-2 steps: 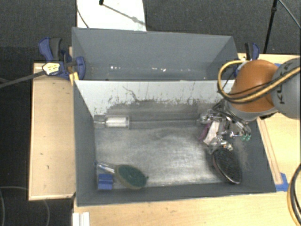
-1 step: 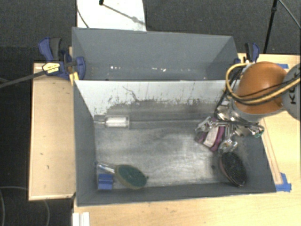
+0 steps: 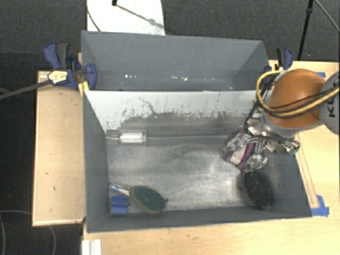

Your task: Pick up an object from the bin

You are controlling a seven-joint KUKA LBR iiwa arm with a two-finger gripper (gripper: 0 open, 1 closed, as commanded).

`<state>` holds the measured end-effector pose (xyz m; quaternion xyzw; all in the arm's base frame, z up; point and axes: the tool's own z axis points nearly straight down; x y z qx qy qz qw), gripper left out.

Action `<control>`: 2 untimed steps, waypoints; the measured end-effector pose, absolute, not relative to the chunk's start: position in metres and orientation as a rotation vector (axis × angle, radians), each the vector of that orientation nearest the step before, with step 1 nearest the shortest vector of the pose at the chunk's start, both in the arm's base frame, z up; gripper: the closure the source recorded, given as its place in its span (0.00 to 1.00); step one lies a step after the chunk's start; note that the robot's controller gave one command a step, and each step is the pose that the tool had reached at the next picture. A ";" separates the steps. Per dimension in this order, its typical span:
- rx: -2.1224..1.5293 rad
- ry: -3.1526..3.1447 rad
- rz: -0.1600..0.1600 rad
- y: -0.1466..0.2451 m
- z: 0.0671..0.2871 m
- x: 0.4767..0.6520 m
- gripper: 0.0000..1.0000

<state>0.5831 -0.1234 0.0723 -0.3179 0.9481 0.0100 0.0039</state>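
Presently the gripper (image 3: pixel 248 154) sits at a purple-and-white packet (image 3: pixel 237 150) near the bin's (image 3: pixel 95 158) right wall; whether clenched or released cannot be told. A black oval object (image 3: pixel 258 189) lies just frontward.

small purple and white thing (image 3: pixel 238 152), crumpled, tilted, at right side of the bin (image 3: pixel 180 169) floor, close to the right wall. just in front of it, black oval object (image 3: pixel 257 189) with dull textured top, lying flat near the front right corner.
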 end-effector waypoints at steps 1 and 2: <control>-0.955 2.983 -0.005 -0.121 0.221 0.588 1.00; -1.346 2.835 0.001 -0.072 0.239 0.575 1.00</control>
